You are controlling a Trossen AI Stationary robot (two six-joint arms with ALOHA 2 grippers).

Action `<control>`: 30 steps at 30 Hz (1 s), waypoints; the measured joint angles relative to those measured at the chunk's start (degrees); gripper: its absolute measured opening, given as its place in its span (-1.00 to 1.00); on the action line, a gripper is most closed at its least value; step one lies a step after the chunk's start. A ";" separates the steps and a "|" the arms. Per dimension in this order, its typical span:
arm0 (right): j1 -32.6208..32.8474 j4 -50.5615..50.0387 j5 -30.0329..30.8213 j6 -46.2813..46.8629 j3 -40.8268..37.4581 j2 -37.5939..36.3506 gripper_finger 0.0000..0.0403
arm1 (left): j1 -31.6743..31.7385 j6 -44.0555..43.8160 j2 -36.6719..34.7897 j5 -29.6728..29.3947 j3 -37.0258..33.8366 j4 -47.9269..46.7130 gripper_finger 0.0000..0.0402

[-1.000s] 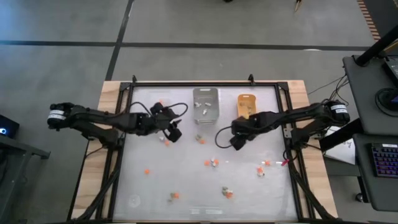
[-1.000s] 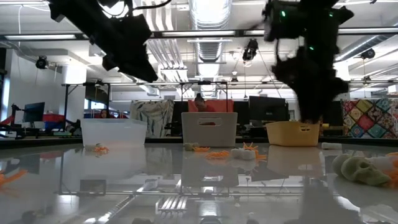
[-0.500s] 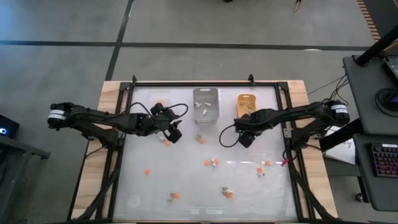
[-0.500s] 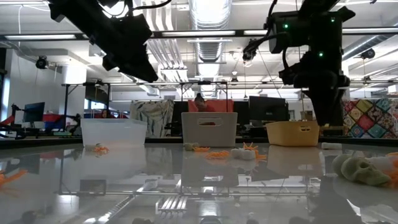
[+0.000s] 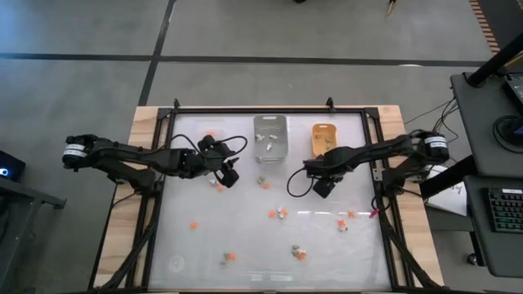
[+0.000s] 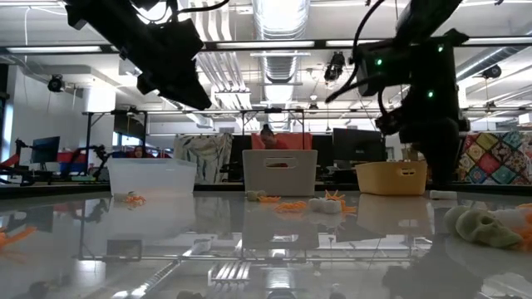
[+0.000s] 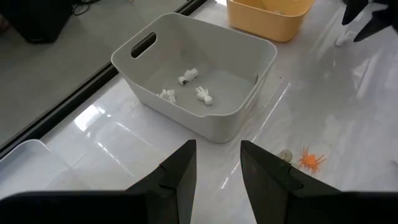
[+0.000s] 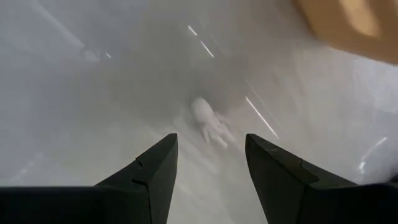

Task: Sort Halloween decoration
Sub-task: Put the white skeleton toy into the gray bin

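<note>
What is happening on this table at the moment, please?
Two robot arms are sorting small Halloween trinkets into trays. The right gripper hangs open and empty just in front of the yellow tray, with a small white trinket on the table ahead of it. The left gripper waits open near the grey tray, which holds three white pieces. Orange and white trinkets lie scattered on the table.
</note>
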 joint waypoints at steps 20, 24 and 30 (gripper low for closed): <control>0.02 1.27 -3.30 -8.67 3.39 3.64 -0.94 | 0.00 0.00 0.04 0.02 0.00 2.35 -0.46; 0.00 1.87 -5.68 -10.57 4.56 0.02 -0.94 | 0.00 0.00 0.04 0.02 0.00 3.03 -0.47; -0.23 19.04 -7.31 -16.81 4.90 -6.71 -0.94 | 0.00 0.00 0.04 0.02 0.00 4.05 -0.47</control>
